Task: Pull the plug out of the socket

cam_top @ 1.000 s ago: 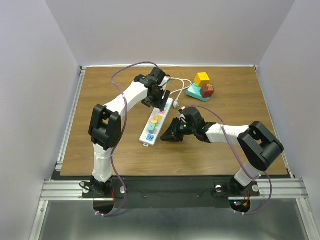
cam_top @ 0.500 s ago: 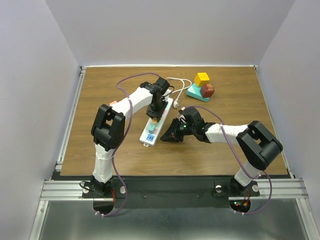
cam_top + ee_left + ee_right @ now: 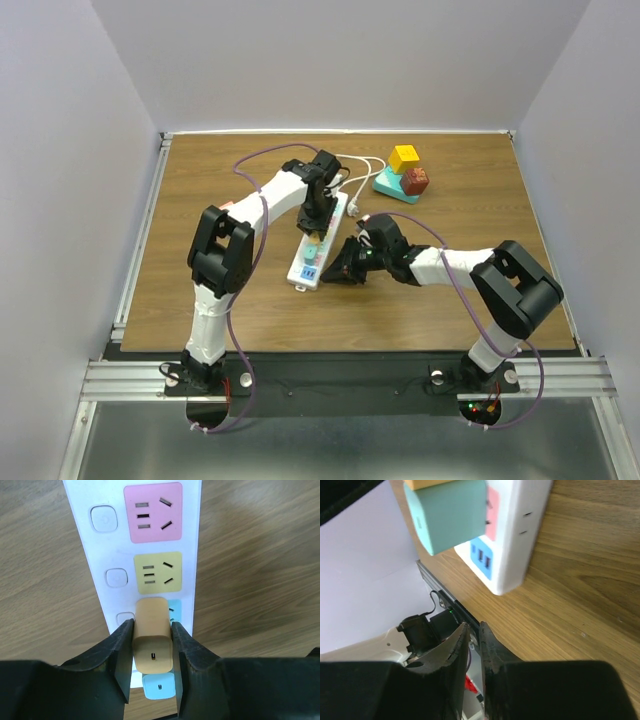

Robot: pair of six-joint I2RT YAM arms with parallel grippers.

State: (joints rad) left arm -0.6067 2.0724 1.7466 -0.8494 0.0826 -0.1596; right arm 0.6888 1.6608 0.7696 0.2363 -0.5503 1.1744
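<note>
The long white power strip lies slanted mid-table; the left wrist view shows its pink, yellow and blue outlet faces. An orange plug stands on the blue outlet, with a teal plug just in front of it. My left gripper is over the strip, and its fingers are shut on both sides of the orange plug. My right gripper hovers low over the table beside the strip's near end, shut and empty. The right wrist view shows the teal plug and the strip's end.
The strip's thin white cord loops toward the back. A teal triangular block carrying a yellow cube and a red-brown piece stands at the back right. A rail edges the table's left side.
My left gripper has moved from the strip's far end down along it and now sits over the plugs. The strip's near end has shifted slightly right. The right arm has stayed put.
</note>
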